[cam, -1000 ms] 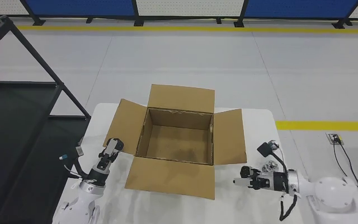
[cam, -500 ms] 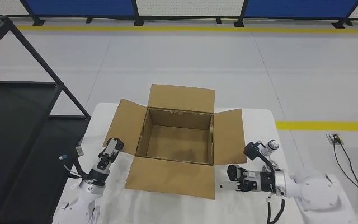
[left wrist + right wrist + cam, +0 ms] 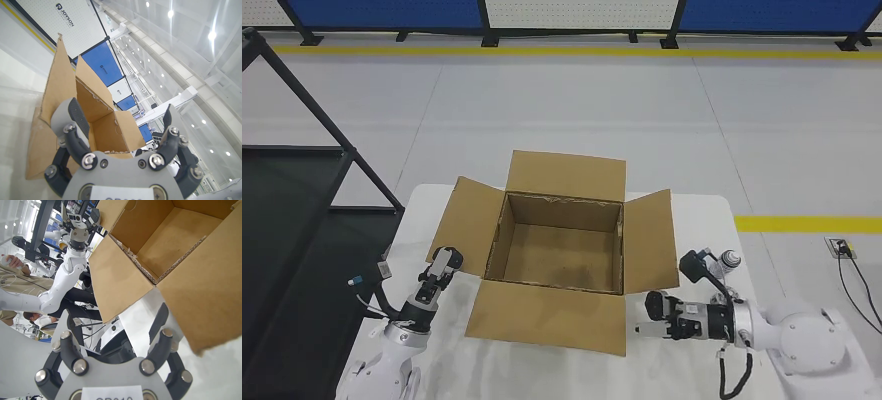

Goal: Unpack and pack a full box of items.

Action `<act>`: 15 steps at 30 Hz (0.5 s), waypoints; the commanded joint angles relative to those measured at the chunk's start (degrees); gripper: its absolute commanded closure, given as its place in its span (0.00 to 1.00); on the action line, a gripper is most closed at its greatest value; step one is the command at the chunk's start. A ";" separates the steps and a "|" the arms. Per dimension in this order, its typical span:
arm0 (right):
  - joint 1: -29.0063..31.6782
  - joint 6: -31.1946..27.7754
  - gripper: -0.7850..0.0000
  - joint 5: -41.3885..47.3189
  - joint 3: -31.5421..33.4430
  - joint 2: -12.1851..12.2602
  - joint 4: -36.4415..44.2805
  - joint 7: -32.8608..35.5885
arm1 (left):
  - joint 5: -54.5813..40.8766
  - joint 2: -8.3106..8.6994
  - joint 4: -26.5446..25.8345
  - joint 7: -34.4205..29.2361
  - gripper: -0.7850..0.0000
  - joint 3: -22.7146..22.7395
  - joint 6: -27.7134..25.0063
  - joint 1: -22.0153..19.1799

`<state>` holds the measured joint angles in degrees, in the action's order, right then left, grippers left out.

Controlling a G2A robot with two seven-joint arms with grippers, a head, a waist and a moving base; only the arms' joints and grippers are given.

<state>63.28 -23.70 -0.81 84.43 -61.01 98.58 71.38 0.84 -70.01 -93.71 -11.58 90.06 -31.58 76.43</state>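
A white table [image 3: 700, 215] stands on a pale floor with a yellow line [image 3: 807, 223]. A black frame [image 3: 312, 107] stands beside it, blue panels [image 3: 382, 12] behind.

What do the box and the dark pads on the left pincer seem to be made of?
Box: corrugated cardboard, plain brown and matte; its cut edges show the wavy inner layer. Pads of the left pincer: probably rubber, black and matte, with small bumps on the surface, though the look alone cannot settle it.
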 commanded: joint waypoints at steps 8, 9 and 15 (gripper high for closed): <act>-2.10 0.23 0.00 -1.44 -1.78 0.70 -0.83 2.13 | 0.00 0.00 0.00 0.00 0.00 0.00 0.00 0.00; -2.07 -0.13 0.00 -1.92 -2.09 0.80 -0.55 2.52 | 0.00 0.00 0.00 0.00 0.00 0.00 0.00 0.00; -1.01 -2.92 0.00 0.26 -2.94 1.28 1.41 3.49 | 0.00 0.00 0.00 0.00 0.00 0.00 0.00 0.00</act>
<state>62.10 -26.29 -1.02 81.49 -59.80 99.75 75.02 0.84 -70.01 -93.71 -11.59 90.06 -31.58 76.43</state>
